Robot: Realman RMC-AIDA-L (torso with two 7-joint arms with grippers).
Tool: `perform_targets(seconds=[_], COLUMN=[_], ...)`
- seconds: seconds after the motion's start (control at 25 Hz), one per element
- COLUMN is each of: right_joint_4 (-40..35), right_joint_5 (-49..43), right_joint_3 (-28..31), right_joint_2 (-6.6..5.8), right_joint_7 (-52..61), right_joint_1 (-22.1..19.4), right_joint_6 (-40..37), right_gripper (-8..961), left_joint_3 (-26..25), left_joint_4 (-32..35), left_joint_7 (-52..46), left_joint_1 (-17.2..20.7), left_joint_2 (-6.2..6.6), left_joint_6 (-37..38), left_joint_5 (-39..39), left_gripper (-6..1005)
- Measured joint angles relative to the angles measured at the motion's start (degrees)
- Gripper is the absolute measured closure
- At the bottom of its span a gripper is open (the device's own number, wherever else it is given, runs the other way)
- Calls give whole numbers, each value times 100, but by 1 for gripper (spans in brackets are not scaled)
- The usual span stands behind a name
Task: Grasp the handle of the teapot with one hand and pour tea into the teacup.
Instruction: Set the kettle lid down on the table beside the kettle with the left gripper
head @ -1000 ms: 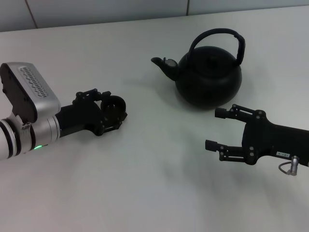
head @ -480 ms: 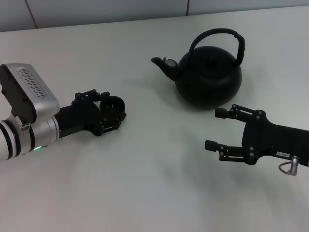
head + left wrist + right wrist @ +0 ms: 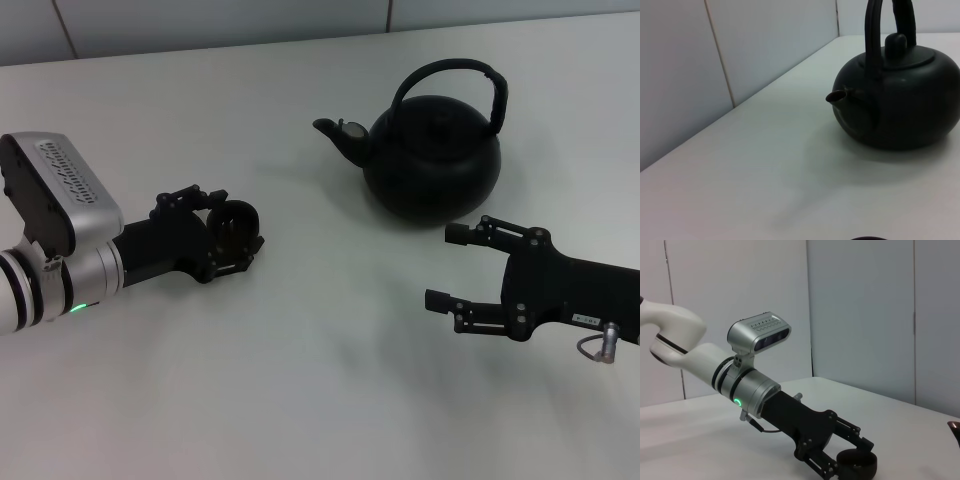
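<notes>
Nothing has visibly shifted: left end effector (image 3: 232, 228) clasps the teacup (image 3: 234, 222) low over the surface (image 3: 300, 380), steadying it for pouring, while right end effector (image 3: 449, 267) waits spread wide beside the teapot (image 3: 430, 155), its handle (image 3: 447, 72) ungrasped.

Matte black teapot (image 3: 432, 160), dark teacup (image 3: 234, 224), black left hand (image 3: 228, 232) and right hand (image 3: 449, 268), white table (image 3: 300, 380)

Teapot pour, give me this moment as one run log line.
left gripper: shut on teacup, low over table | right gripper: open, empty, near teapot | handle: ungrasped | pour: not begun
</notes>
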Motion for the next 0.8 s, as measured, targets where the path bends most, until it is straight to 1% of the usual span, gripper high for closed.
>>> perform_targets(seconds=[0.24,0.4,0.44,0.48,0.52,0.8], right_joint_4=[0,0,0,0,0,0], right_joint_5=[0,0,0,0,0,0], right_joint_3=[0,0,0,0,0,0], right_joint_2=[0,0,0,0,0,0], right_joint_7=[-4,-5,-4,-4,-4,-4], right_joint_1=[0,0,0,0,0,-5], right_joint_6=[0,7,9,11,15,30], right_gripper=[115,115,115,115,115,115], left_joint_3=[0,6,14,-12,-28,-44], left_joint_4=[-3,-5,4,81,117,313], left_joint_7=[0,0,0,0,-9,-110], left_joint_1=[-7,-3,14,59,83,216], left_joint_2=[0,0,0,10,21,51], left_joint_6=[13,18,59,344,452,506], left_joint_5=[7,9,10,10,11,21], left_gripper=[206,205,204,204,204,203])
